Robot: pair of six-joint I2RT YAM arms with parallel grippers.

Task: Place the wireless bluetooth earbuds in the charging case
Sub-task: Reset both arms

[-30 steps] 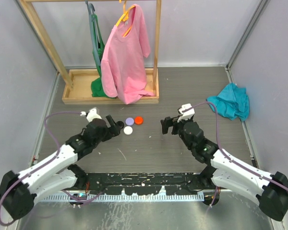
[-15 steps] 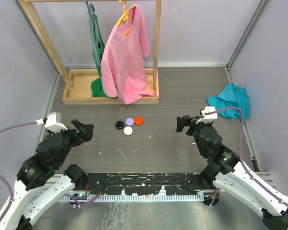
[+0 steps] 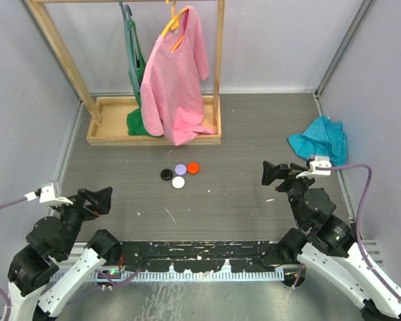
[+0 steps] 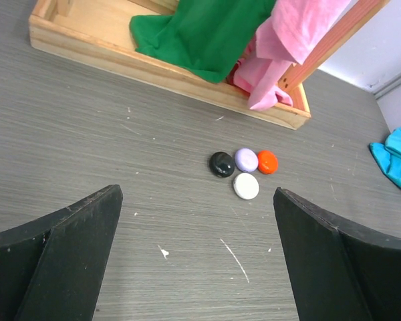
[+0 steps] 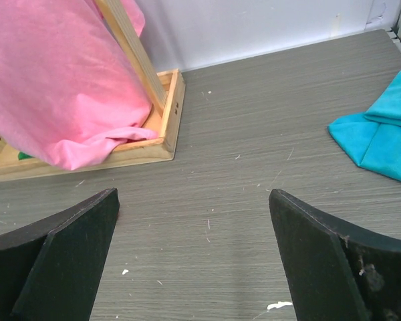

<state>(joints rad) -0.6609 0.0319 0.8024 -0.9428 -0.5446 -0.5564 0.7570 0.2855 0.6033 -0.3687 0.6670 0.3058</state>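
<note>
While the left gripper (image 4: 197, 194) and right gripper (image 5: 194, 194) gape wide, holding nothing, what seem to be the earbuds (image 4: 246, 160), black, lilac, red and white, cluster mid-table (image 3: 254, 134), well apart from both.

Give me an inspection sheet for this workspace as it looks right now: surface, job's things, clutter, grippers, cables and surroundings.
Surface: grey wood-grain table, with white flecks and scuffs.
Job's things: black piece, lilac piece, red piece and white piece, small and round, clustered mid-table; no open case seen.
Clutter: teal cloth crumpled at the far right.
Grippers: left gripper and right gripper both open and empty, well back from the cluster.
Cables: a purple cable loops off each wrist, away from the pieces.
Surroundings: wooden rack at the back with a pink shirt and a green garment; plain grey walls.
</note>
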